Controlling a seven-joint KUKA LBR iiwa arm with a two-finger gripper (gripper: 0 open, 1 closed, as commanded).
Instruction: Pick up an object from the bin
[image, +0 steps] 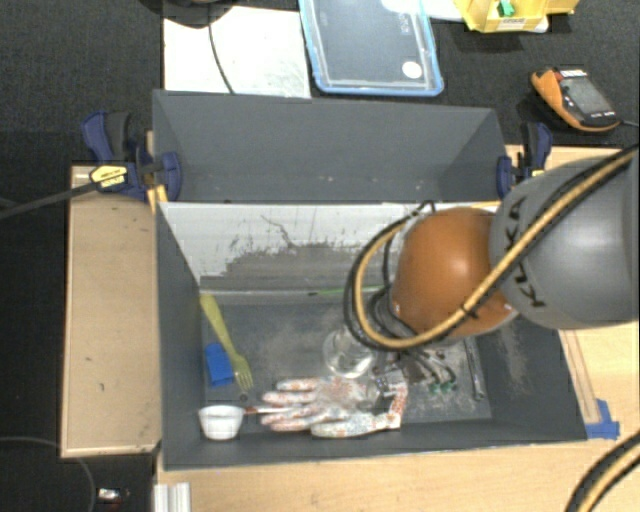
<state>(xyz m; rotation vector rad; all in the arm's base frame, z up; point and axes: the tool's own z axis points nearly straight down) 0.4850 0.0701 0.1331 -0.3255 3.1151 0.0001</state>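
Where claw (386, 386) hangs over bin (290, 325) front, patterned glove (320, 408) lies beneath, stretching leftward; claw state cannot tell.

A thin green item lay along the bin's (320, 150) far wall and a clear round object at its middle. A yellow fork (222, 335), blue block (217, 364) and white cup (220, 422) lined the left wall, and a patterned glove (330, 408) blocked the near edge.

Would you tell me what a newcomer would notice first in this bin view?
The arm's big orange cover at the right of the bin stands out first, its hand low over a speckled glove lying along the near wall. At the left lie a yellow fork, a blue block and a small white cup.
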